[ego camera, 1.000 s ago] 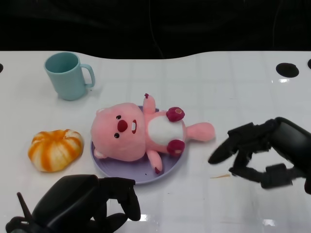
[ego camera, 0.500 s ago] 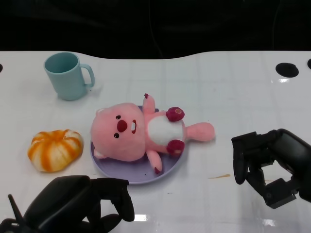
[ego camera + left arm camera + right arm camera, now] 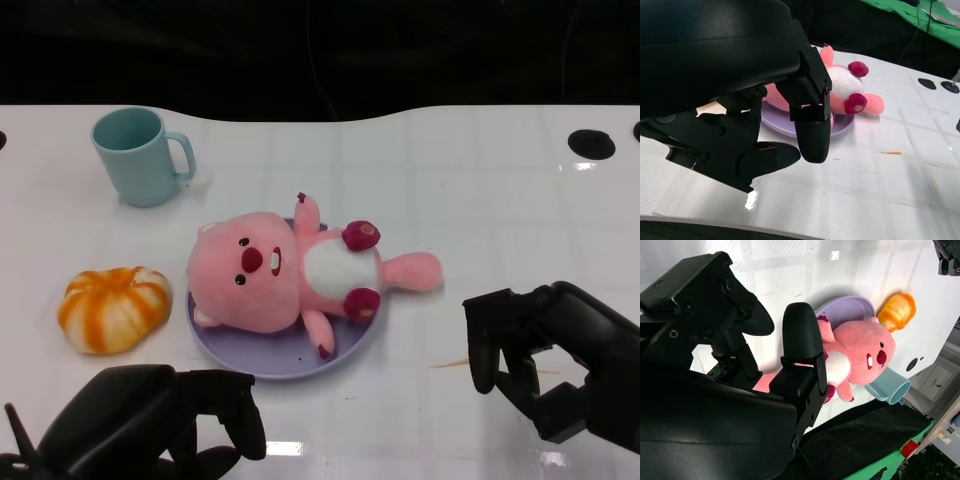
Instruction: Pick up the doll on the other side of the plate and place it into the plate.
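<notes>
No writing, label, brand mark or number can be read in any of the views, whether on the doll (image 3: pixel 290 275), the plate (image 3: pixel 285 357), the mug (image 3: pixel 140 155) or the tabletop (image 3: pixel 480 190).

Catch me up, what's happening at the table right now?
The pink doll lies on its back on the purple plate, its tail hanging over the rim onto the white table. Neither hand holds anything: the right hand hovers beside the plate with fingers closed, and the left hand sits near the plate's front edge. An orange pumpkin toy and a teal mug stand untouched. The placing looks done.
</notes>
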